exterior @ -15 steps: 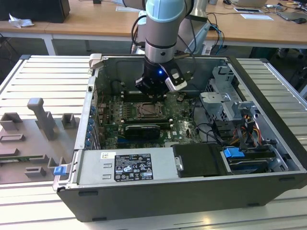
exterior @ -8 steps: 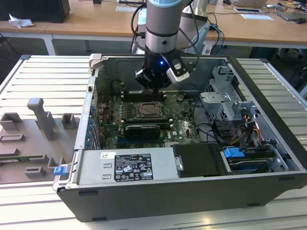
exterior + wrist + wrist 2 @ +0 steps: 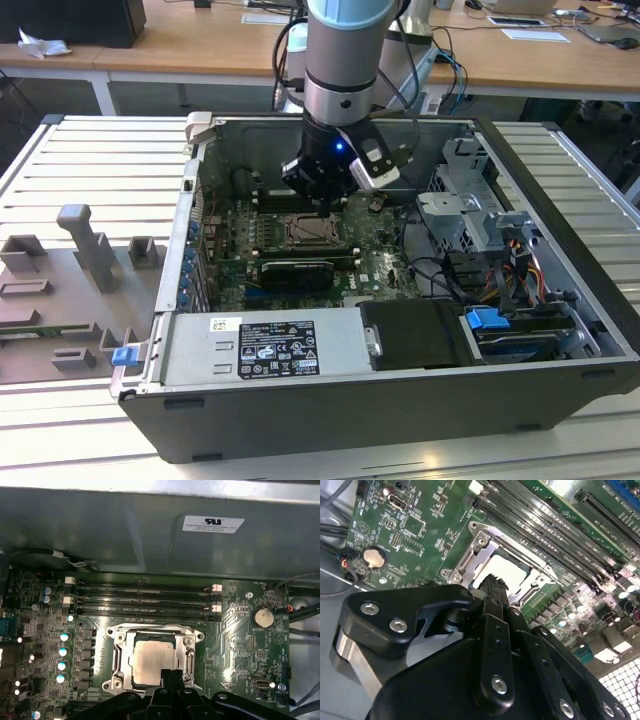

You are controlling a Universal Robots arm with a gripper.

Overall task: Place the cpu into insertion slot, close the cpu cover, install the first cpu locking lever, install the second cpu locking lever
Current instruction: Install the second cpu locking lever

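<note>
fingers [image 3: 170, 677] pressed together, empty, over cpu [image 3: 151, 661] seated in insertion slot [image 3: 118, 650].

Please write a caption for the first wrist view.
Tool above the cpu, seated in the insertion slot.

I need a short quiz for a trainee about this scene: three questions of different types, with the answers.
1. True or false: the cpu lies in the slot.
2. The cover is: A) flat over the cpu; B) standing upright; C) lying off the board.
3. Fill in: in both wrist views the gripper is at the edge of the ____.

Key: 1 true. 2 A. 3 slot.
</note>
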